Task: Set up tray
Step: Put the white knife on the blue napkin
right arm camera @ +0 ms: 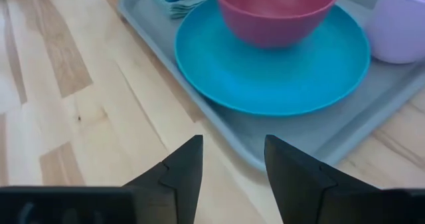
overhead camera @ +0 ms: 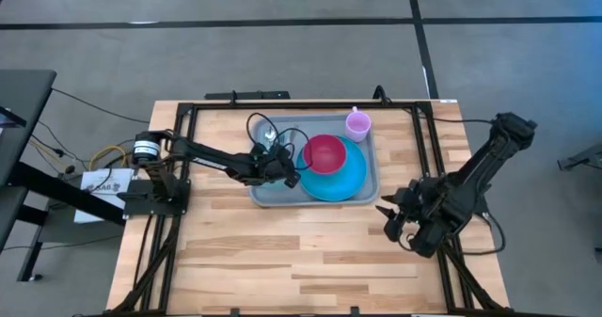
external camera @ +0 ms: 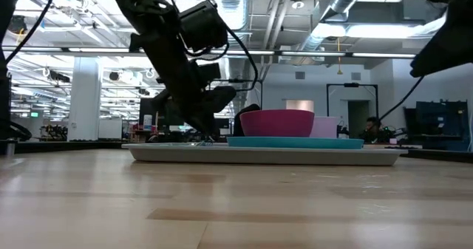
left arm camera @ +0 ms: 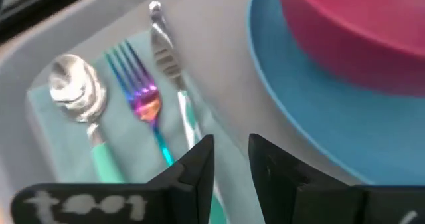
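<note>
The grey-blue tray [overhead camera: 268, 193] lies at the table's middle. On it sit a bright-blue plate [overhead camera: 346, 180] with a pink bowl [overhead camera: 324, 153], a lilac cup [overhead camera: 357, 124], and a teal napkin [left arm camera: 60, 137] carrying a spoon [left arm camera: 76, 91], a fork [left arm camera: 143, 98] and a knife [left arm camera: 166, 64]. My left gripper [left arm camera: 231, 159] hangs low over the tray's left part, narrowly open, just beside the knife's teal handle [left arm camera: 189, 121]. My right gripper [right arm camera: 232, 161] is open over bare wood off the tray's near right corner. My left gripper comes down on the napkin slanting from the table's left. One finger [left arm camera: 196, 164] covers a middle stretch of the knife's handle. Whether it touches the handle, I cannot tell. The napkin and the handle's lower end show in the gap between the fingers.
A dark frame rail [overhead camera: 310, 104] runs along the table's far side, with side rails [overhead camera: 435, 148] at left and right. Bare wood [overhead camera: 282, 261] stretches across the table's near half. A white paper [overhead camera: 105, 182] lies at the left edge.
</note>
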You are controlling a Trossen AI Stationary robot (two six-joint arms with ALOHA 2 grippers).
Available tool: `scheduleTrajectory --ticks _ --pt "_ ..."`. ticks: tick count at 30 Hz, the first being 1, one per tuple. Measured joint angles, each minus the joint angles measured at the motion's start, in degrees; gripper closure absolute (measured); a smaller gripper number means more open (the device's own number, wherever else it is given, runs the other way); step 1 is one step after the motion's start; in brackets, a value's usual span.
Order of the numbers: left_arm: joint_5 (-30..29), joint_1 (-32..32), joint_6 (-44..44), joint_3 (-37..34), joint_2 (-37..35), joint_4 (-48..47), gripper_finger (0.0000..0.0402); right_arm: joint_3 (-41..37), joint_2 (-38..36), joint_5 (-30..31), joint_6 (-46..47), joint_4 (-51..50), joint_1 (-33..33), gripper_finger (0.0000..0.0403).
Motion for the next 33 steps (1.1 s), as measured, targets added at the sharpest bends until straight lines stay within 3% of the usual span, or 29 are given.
scheduleTrajectory --ticks 7,14,21,33 --pt "0.3 0.1 1.1 -0.1 0.2 -0.3 0.0319 0.0 4.3 -0.7 -0.9 3.2 0.9 0.0254" --pt "0.3 0.3 3.7 -0.1 0.2 -2.4 0.0319 0.0 4.0 -1.1 -3.4 3.1 -0.1 0.0254" --pt "2.2 1.2 -2.0 -0.1 0.2 -8.6 0.0319 0.0 3.8 -1.4 -3.5 3.3 -1.4 0.0253" --pt "4.8 1.8 -2.0 0.0 0.7 -4.7 0.0319 0.0 3.9 -1.9 -3.5 3.5 -1.5 0.0257"
